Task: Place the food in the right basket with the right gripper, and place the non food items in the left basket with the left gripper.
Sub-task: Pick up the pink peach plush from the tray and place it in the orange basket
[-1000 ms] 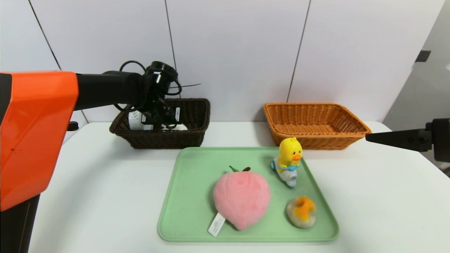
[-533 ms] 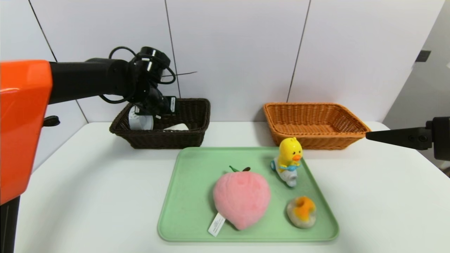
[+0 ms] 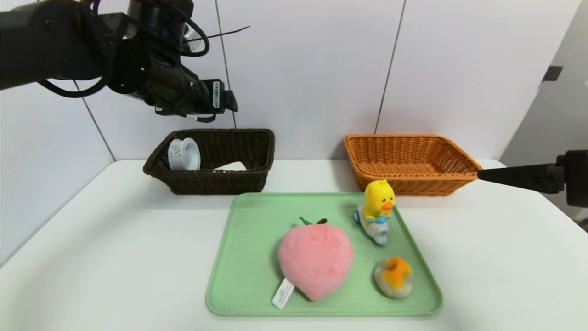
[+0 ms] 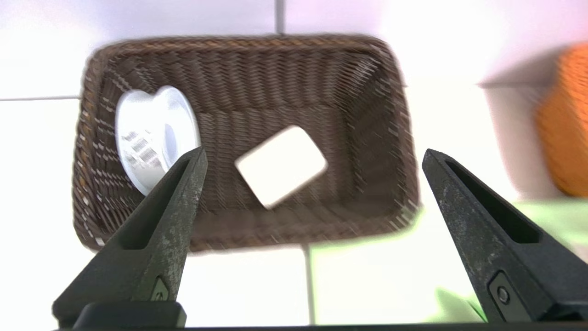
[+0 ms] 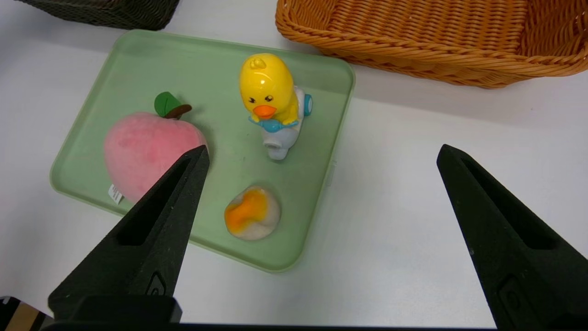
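Above the dark basket [image 3: 209, 181] w/ a white spool [image 3: 184, 154] and a white block [image 4: 281, 166] inside, the L claw [image 4: 314, 154] hangs spread, nothing btwn its tips. On the green tray [image 3: 257, 276] atop the desk [image 3: 124, 257] sit the pink peach [image 3: 316, 259], the yellow duck [image 3: 379, 202] on its scooter near the tray's far R corner, & the orange-white bun [image 3: 394, 277]. R claw [image 5: 324, 147], also spread & holding nothing, is R of the tray, nr the orange basket [image 3: 413, 184].
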`<move>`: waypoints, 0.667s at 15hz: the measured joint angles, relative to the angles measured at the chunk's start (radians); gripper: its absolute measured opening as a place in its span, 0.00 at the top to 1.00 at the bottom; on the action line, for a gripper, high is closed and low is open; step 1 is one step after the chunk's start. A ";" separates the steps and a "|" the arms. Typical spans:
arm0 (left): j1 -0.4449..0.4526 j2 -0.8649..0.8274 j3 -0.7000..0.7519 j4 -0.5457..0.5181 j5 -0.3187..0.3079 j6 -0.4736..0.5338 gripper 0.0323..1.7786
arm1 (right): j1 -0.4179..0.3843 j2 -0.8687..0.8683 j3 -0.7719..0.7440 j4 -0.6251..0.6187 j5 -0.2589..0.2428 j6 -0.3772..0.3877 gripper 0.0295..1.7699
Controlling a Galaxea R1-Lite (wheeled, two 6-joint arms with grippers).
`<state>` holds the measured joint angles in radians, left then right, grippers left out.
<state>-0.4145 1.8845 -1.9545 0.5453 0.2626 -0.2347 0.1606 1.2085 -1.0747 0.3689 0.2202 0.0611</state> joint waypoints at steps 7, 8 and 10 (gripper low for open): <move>-0.159 -0.196 0.148 0.196 -0.001 -0.178 0.06 | 0.115 0.004 -0.039 0.000 0.003 -0.026 0.03; -0.177 -0.224 0.192 0.199 -0.003 -0.180 0.06 | 0.157 0.009 -0.049 0.000 0.000 -0.027 0.03; -0.200 -0.275 0.280 0.201 -0.002 -0.179 0.05 | 0.245 0.027 -0.064 0.000 -0.001 -0.027 0.03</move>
<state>-0.6143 1.6091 -1.6740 0.7462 0.2602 -0.4140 0.4060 1.2353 -1.1387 0.3689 0.2194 0.0336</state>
